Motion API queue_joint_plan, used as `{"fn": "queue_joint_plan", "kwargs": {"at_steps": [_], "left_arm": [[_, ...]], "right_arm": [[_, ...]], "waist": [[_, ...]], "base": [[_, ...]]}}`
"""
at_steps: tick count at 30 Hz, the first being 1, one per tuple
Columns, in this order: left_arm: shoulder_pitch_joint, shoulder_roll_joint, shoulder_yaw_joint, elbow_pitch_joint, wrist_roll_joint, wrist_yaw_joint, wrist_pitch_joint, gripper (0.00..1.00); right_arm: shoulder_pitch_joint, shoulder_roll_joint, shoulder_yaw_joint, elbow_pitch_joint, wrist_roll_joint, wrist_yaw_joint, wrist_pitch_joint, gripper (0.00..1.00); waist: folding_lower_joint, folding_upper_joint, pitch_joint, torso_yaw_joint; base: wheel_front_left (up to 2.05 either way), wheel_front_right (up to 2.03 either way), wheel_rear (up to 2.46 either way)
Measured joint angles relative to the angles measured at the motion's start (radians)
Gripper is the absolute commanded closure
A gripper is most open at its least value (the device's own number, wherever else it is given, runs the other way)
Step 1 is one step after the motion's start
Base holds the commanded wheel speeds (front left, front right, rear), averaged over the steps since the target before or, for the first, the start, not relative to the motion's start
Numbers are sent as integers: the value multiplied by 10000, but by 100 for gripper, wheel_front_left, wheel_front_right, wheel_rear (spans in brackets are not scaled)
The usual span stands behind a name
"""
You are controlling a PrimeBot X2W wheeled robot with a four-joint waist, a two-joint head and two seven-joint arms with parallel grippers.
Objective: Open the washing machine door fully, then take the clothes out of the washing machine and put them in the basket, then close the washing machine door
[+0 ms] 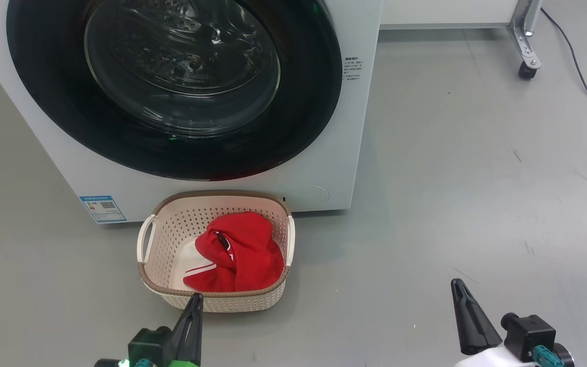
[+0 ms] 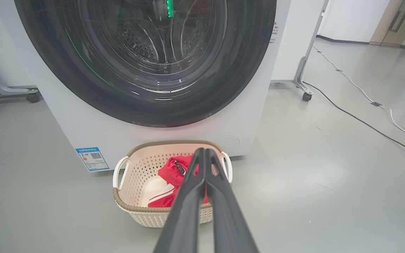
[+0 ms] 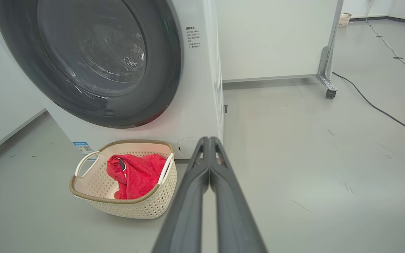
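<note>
One white washing machine [image 1: 357, 142] with one round black-rimmed glass door [image 1: 181, 76] stands at twelve o'clock. One cream perforated plastic basket [image 1: 168, 244] and one heap of red fabric clothes [image 1: 247, 250] sit at six. There are two dark-fingered grippers: left gripper [image 1: 196, 300] at seven, right gripper [image 1: 458, 285] at five.

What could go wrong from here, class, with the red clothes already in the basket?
The shut left claw points at the rim of the basket; a forward move might shove it. A cable trails to the robot's right; driving off could snag it. The washing machine door looks shut, but its latch cannot be checked.

Glossy door [image 1: 59, 109], perforated plastic basket [image 1: 171, 239] (soft clothes [image 1: 250, 250]).
</note>
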Motion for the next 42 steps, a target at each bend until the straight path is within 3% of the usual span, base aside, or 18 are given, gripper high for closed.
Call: {"fn": "queue_joint_plan", "kwargs": {"at_steps": [42], "left_arm": [[16,46,1467,-309,-5152,-788,1137,100]], "right_arm": [[-345,-253,-725,-213,5590,238,968,100]], "waist": [[0,0,-79,-256]], "base": [[0,0,0]]}}
